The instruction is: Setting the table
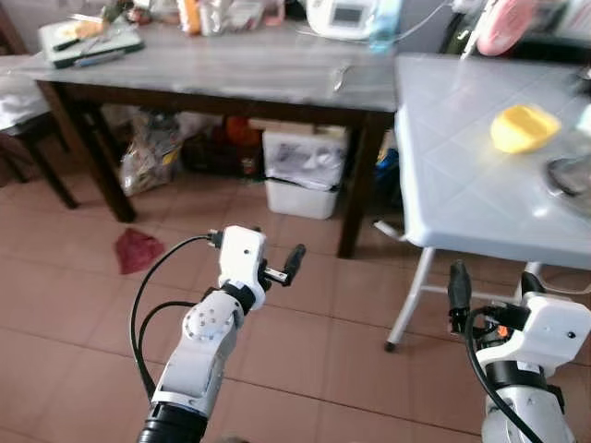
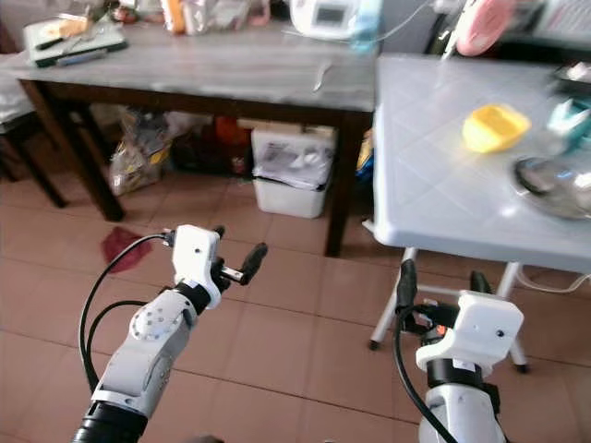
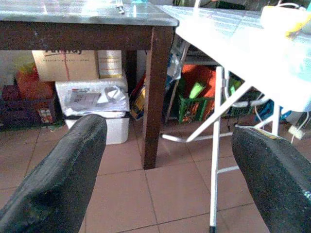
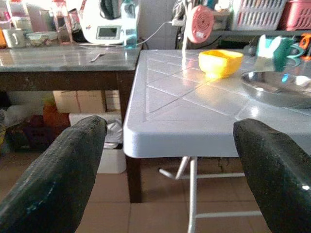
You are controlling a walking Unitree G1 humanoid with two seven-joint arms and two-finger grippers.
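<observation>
Yellow bowl [image 4: 220, 61] on white plastic table [image 4: 194, 111], steel plate [image 4: 279, 82]

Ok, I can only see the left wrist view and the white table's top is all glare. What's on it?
Observer: A yellow bowl sits on the white table.
Operator: Anything else up there?
Observer: Yes, a metal dish, to the right of the bowl and nearer the robot.
Operator: Is my other gripper holding something?
Observer: No. The right gripper is open and empty, in front of the table's near edge.
</observation>
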